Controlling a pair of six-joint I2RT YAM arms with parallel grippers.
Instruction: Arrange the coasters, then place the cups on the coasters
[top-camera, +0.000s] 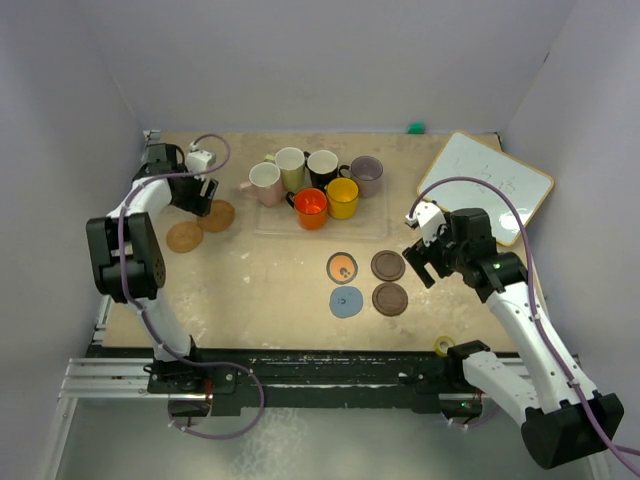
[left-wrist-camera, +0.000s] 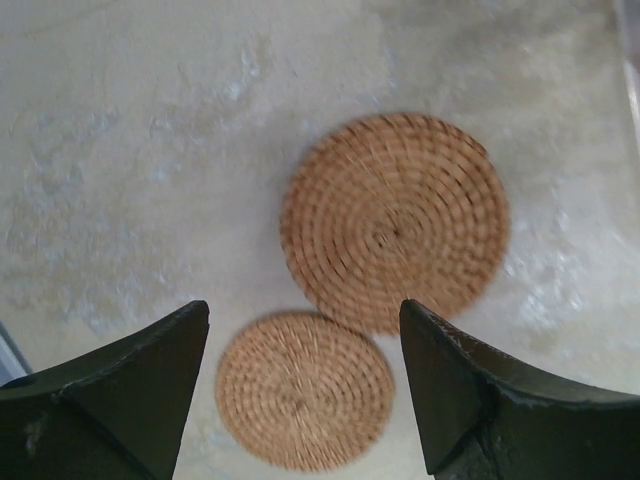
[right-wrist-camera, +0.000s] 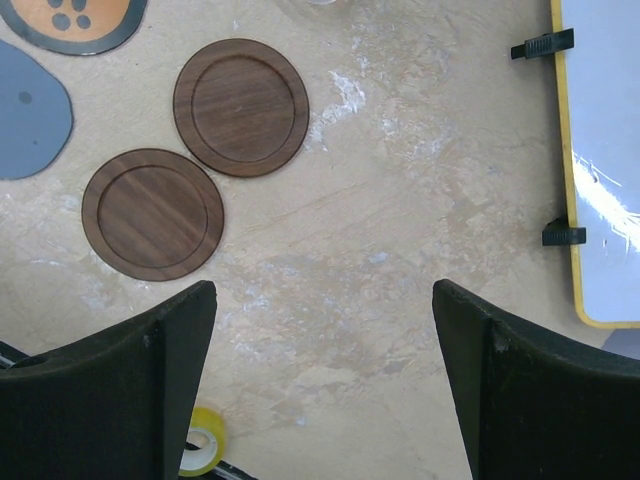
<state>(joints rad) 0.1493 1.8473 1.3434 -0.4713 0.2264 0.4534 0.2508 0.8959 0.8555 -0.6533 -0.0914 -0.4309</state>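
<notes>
Two woven orange-brown coasters (top-camera: 217, 216) (top-camera: 184, 237) lie at the far left. My left gripper (top-camera: 203, 192) hovers over them, open, holding nothing. In the left wrist view the smaller-looking coaster (left-wrist-camera: 303, 390) sits below and between the fingers (left-wrist-camera: 150, 380), and the other (left-wrist-camera: 395, 222) lies beyond. Two dark brown coasters (top-camera: 388, 265) (top-camera: 390, 299), a blue-grey one (top-camera: 346, 301) and a grey-rimmed, orange-centred one (top-camera: 342, 267) form a square mid-table. Several cups cluster at the back, among them pink (top-camera: 265, 183), red-orange (top-camera: 311, 208) and yellow (top-camera: 342, 197). My right gripper (right-wrist-camera: 324, 288) is open over bare table, right of the dark brown coasters (right-wrist-camera: 241, 107) (right-wrist-camera: 153, 213).
The cups stand on a clear tray (top-camera: 372, 228). A yellow-framed whiteboard (top-camera: 485, 185) lies at the back right, close to my right arm. A small yellow tape roll (top-camera: 443, 346) sits at the near edge. A green object (top-camera: 415, 127) rests against the back wall.
</notes>
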